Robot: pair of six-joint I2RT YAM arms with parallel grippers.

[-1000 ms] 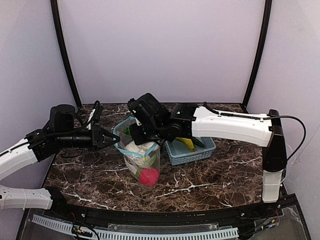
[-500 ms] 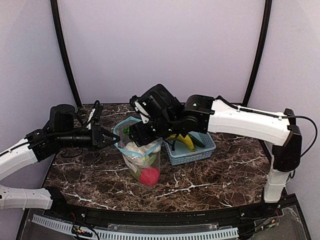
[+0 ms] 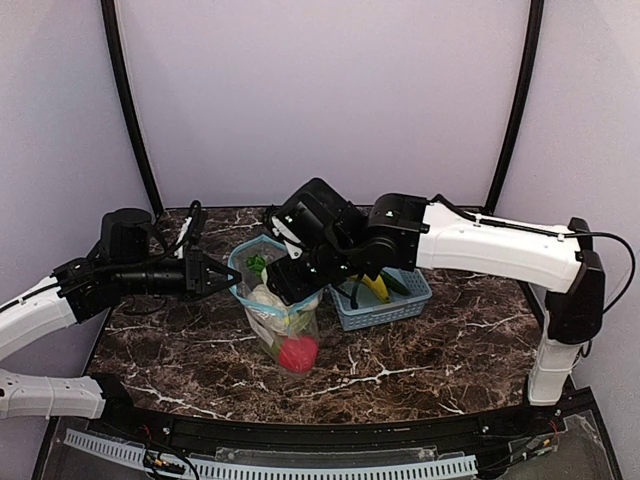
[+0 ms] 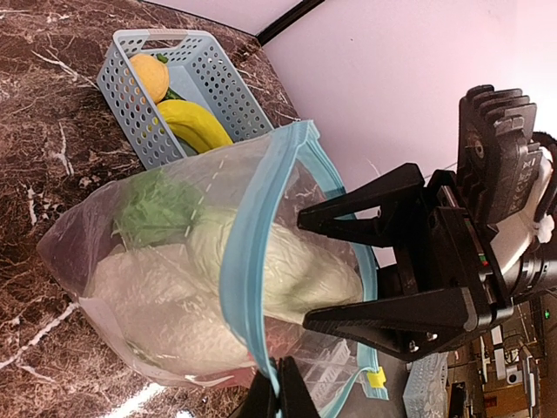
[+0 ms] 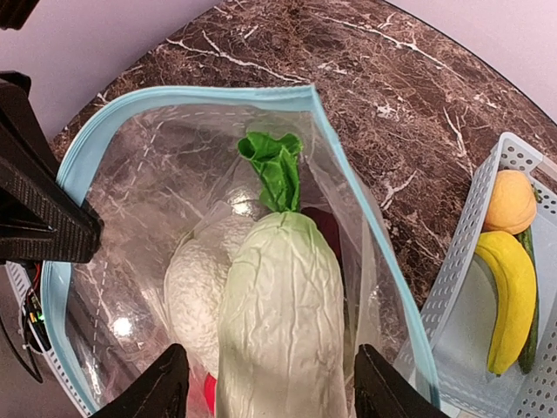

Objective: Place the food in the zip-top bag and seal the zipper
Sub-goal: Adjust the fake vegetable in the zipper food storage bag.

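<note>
Hidden: in the top view the right gripper (image 3: 292, 283) is covering most of the mouth of the clear crinkly zip-top bag (image 3: 285, 325). The red food (image 3: 296, 352) at the bag's bottom is too blurred to name.
Cut off: the left gripper (image 4: 278, 396) is showing only its tips at the bottom edge of the left wrist view.
Left fingers: clenching on the teal zipper strip (image 4: 252, 252).
Right fingers: standing parted, gripping nothing. A long pale leafy cabbage (image 5: 278, 305) is lying between them inside the bag, beside a white cauliflower (image 5: 191, 287).
Basket: the light blue lattice basket (image 5: 452, 270) at frame right is holding an orange (image 5: 509, 200), a yellow banana (image 5: 509, 296) and a green cucumber (image 5: 529, 305), which is partly hidden.
Change: the right fingers are standing wider than a second ago. The right elbow has swung toward the right edge of the frame. The left arm is staying put.
</note>
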